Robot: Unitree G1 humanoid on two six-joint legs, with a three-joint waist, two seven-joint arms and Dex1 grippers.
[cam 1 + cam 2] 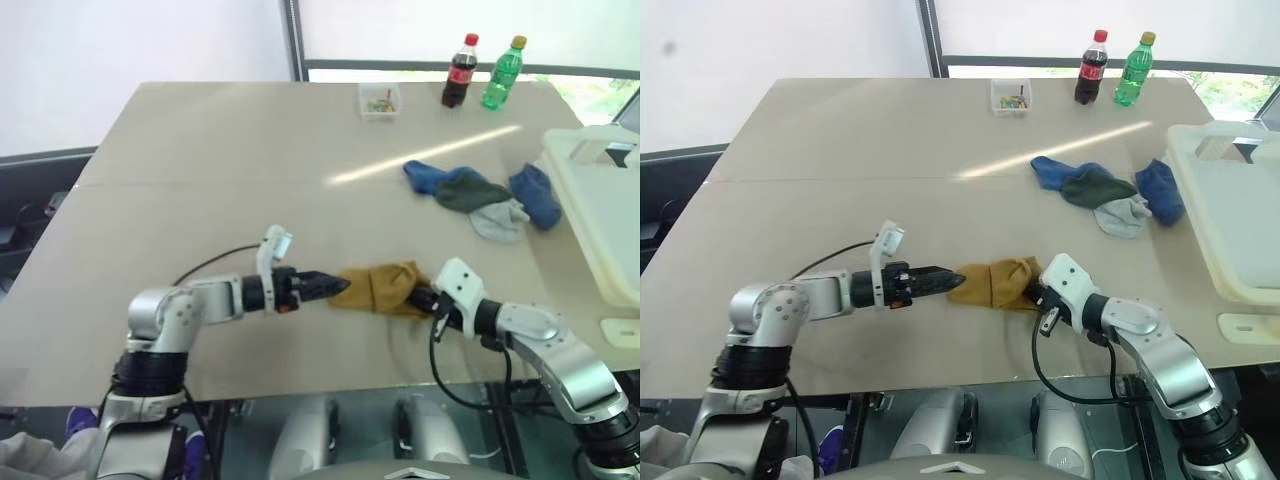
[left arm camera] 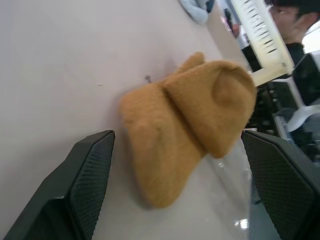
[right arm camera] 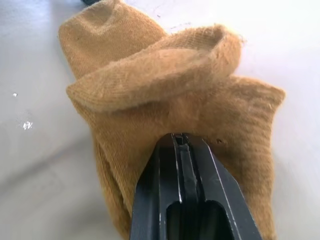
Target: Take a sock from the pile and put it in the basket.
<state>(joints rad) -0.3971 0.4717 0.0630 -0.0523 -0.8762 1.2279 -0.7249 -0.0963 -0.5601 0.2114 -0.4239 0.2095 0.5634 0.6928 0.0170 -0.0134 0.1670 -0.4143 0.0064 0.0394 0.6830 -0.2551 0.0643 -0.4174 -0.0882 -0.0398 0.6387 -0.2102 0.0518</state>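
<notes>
I can read no words, numbers or signs anywhere in what my cameras give me. At the far edge of the bench stand two drink bottles: a dark cola bottle with a red cap and a red label band, and a green bottle with a yellow cap (each label shows as a strip of colour, its lettering too small for me to make out). Nothing else that I see carries any print or marking, except for a white chevron on my grey body.

mustard sock: 1 | blue socks: 2 | bottles: 2 | basket: 1 | clear box: 1
</notes>
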